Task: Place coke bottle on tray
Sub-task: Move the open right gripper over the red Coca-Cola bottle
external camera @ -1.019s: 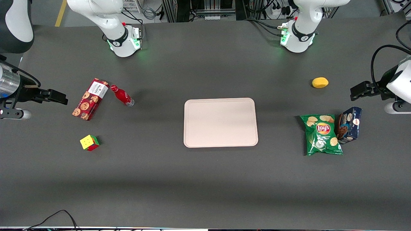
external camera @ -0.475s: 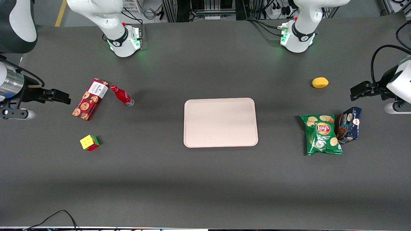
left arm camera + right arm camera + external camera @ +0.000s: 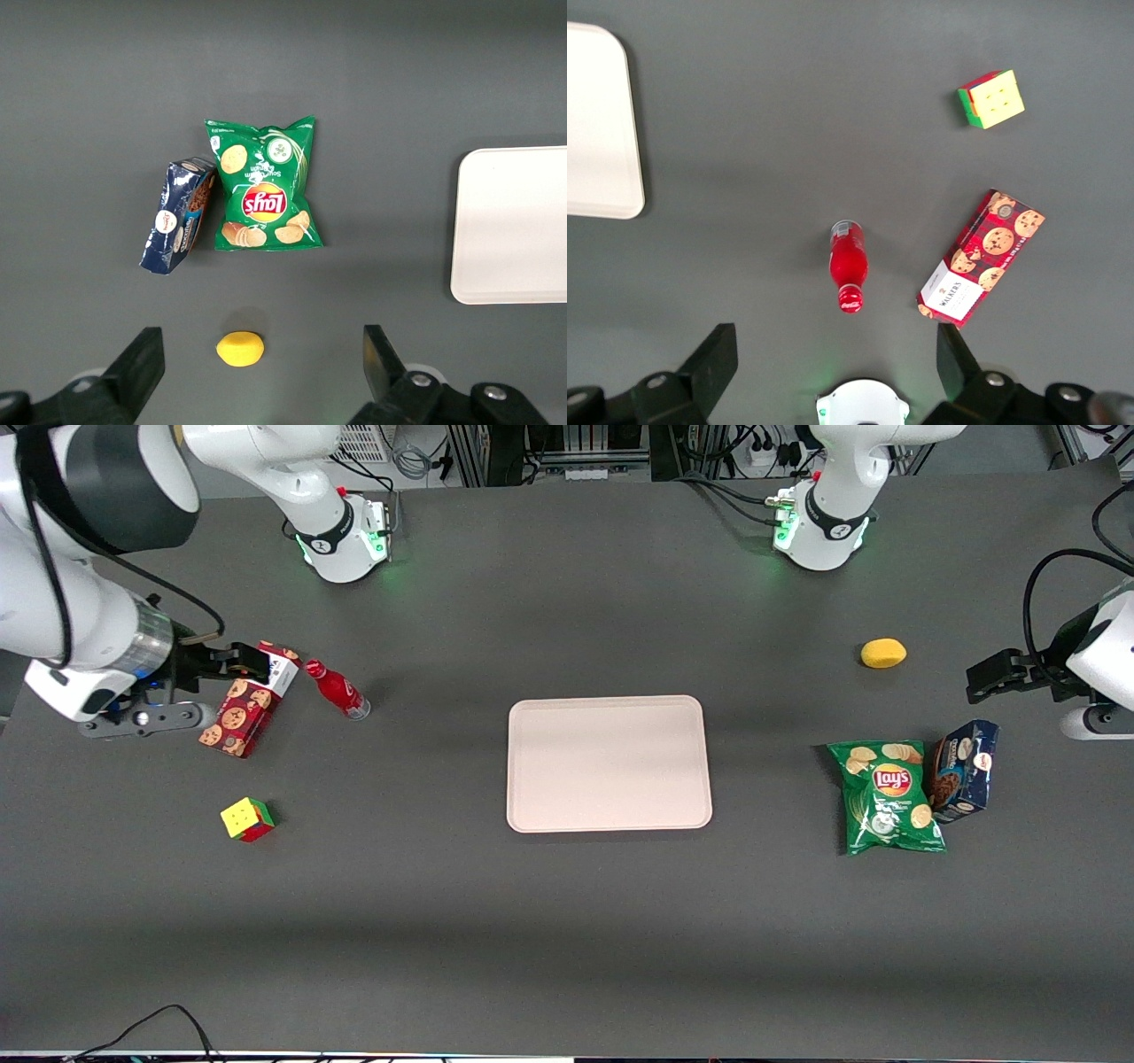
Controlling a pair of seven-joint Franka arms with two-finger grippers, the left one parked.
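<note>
Toward the working arm's end of the table: the gripper [image 3: 252, 661] is seen held above the red cookie box [image 3: 232, 721], with its two fingers spread apart and nothing between them.
Gripper seen from the right wrist: both dark fingers [image 3: 713, 365] are shown wide apart, with the bottle in the gap of view between them, lower down on the table.
Coke bottle [image 3: 337, 689]: a small red bottle with a red cap is shown on the dark table [image 3: 567, 921], just beside the cookie box, its cap close to the box's white end. It is not held.
Coke bottle from the wrist [image 3: 848, 275]: seen from above, apart from the cookie box [image 3: 981, 258].
Tray [image 3: 609, 763]: a large pale pinkish-beige tray lies flat at the middle of the table, well apart from the bottle, with nothing on it.
Cube [image 3: 247, 819]: a coloured puzzle cube sits nearer the front camera than the cookie box.
Parked arm's end of the table: a green chip bag [image 3: 889, 797] lies against a blue snack box [image 3: 964, 770]; a yellow lemon-like fruit [image 3: 883, 653] rests farther from the front camera.
</note>
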